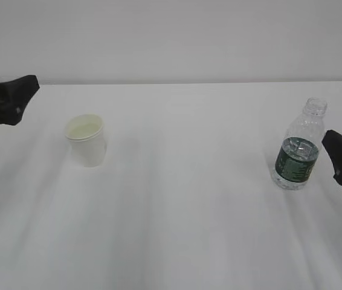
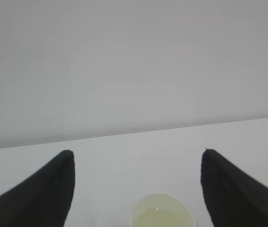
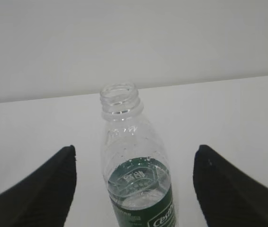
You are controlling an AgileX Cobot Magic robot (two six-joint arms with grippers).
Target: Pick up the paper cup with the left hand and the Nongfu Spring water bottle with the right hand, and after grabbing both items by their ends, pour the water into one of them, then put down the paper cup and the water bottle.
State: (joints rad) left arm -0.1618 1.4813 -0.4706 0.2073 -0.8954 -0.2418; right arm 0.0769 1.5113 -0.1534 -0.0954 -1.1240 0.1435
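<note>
The white paper cup [image 1: 86, 140] stands upright on the left of the table, with clear water inside it [image 2: 162, 218]. My left gripper [image 1: 14, 96] hovers open to the cup's left and a little above it, apart from it [image 2: 138, 156]. On the right stands the Nongfu Spring water bottle [image 1: 298, 150], capless, with a dark green label and water [image 3: 141, 187] up to the label's top. My right gripper [image 1: 340, 158] is open just right of the bottle; its fingers point at the bottle [image 3: 133, 151] without touching.
The white table [image 1: 183, 211] stretches wide between cup and bottle. A plain pale wall [image 1: 171, 36] rises behind its far edge.
</note>
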